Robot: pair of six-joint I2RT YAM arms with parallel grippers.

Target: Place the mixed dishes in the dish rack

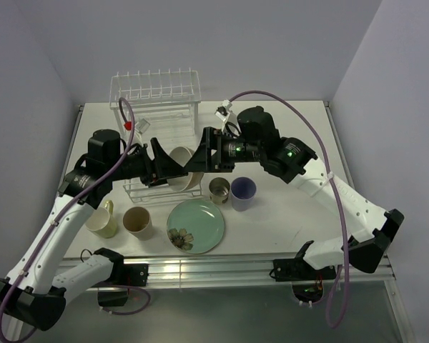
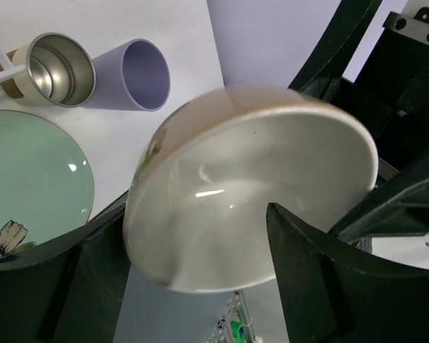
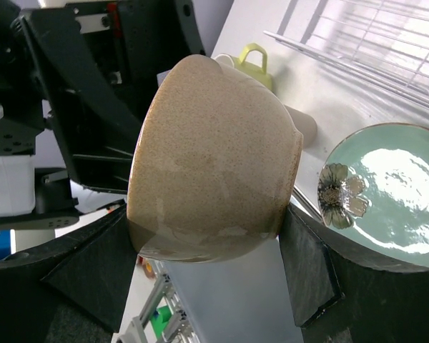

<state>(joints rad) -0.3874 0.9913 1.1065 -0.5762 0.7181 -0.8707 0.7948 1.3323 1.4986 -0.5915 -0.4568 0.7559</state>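
The cream bowl (image 1: pixel 180 168) hangs on its side above the near end of the white dish rack (image 1: pixel 157 93). My right gripper (image 3: pixel 204 221) is spread wide on the bowl (image 3: pixel 207 143), one finger on each side of it. My left gripper (image 2: pixel 186 229) is open around the bowl (image 2: pixel 236 186), facing its inside, and the bowl's edge looks blurred. On the table lie the mint-green plate (image 1: pixel 196 225), the metal cup (image 1: pixel 219 189), the lavender cup (image 1: pixel 243 193), the tan cup (image 1: pixel 137 222) and the yellow-green mug (image 1: pixel 104 220).
The two arms meet nose to nose over the rack's front edge. The rack's raised prongs (image 1: pixel 156 80) stand at the far end by the back wall. The cups and plate crowd the table in front of the rack.
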